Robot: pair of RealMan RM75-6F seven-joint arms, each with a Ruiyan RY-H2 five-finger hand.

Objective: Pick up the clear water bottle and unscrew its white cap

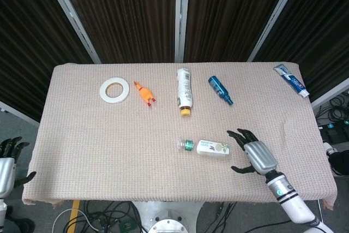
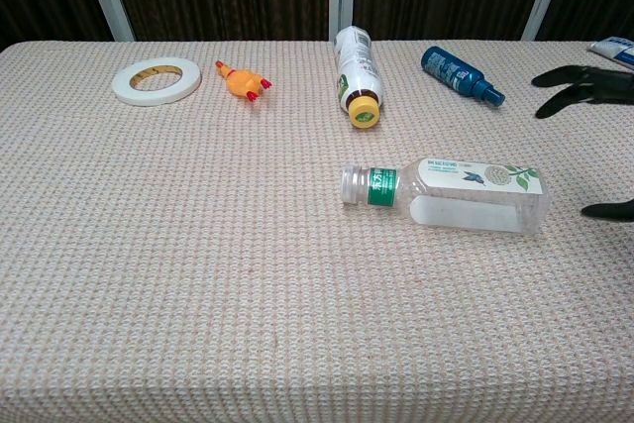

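The clear water bottle (image 1: 210,148) (image 2: 466,195) lies on its side near the table's front middle, white cap (image 1: 181,144) (image 2: 351,184) pointing left, with a green neck band. My right hand (image 1: 254,154) hovers open just right of the bottle's base, fingers spread toward it, not touching; the chest view shows only its dark fingertips (image 2: 580,79) at the right edge. My left hand (image 1: 7,159) stays open off the table's left front corner.
Along the back lie a white tape roll (image 1: 114,90), an orange toy chicken (image 1: 144,93), a white bottle with a yellow cap (image 1: 184,91), a blue bottle (image 1: 220,89) and a toothpaste tube (image 1: 292,80). A beige woven cloth (image 1: 109,151) covers the table.
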